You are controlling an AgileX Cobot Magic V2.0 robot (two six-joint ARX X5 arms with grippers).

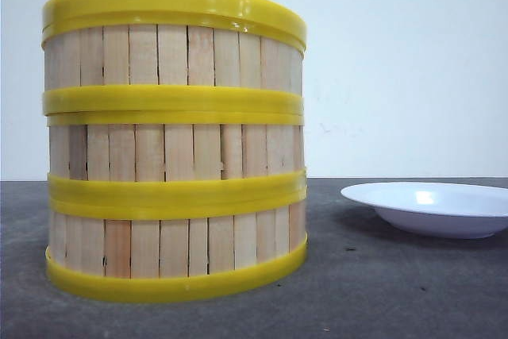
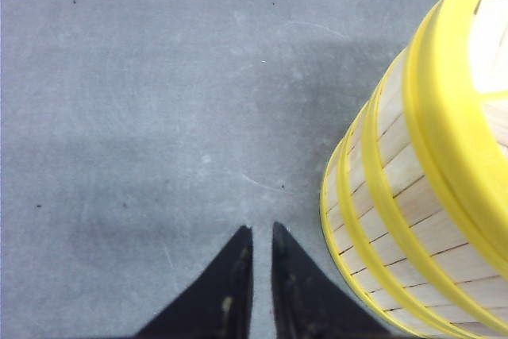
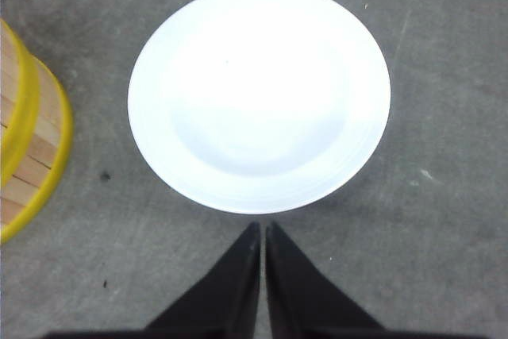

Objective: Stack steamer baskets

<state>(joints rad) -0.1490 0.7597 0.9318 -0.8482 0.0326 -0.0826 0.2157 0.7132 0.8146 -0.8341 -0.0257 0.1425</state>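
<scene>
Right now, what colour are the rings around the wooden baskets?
Bright yellow, on the steamer baskets; the front view shows them best.

Three round steamer baskets (image 1: pixel 175 144) of pale upright wooden slats and yellow rims, stacked upright in one straight column on grey table (image 1: pixel 381 291).

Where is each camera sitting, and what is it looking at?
Front view: sits low, near table height, facing forward at the stack of three steamer baskets and the white plate; no robot parts show.
Left wrist view: on the left arm, looking down at the grey table beside the stack; the shut left gripper shows.
Right wrist view: on the right arm, looking down on the plate; the shut right gripper shows.
Shared: all three see the stack; the front and right wrist views share the plate.
</scene>
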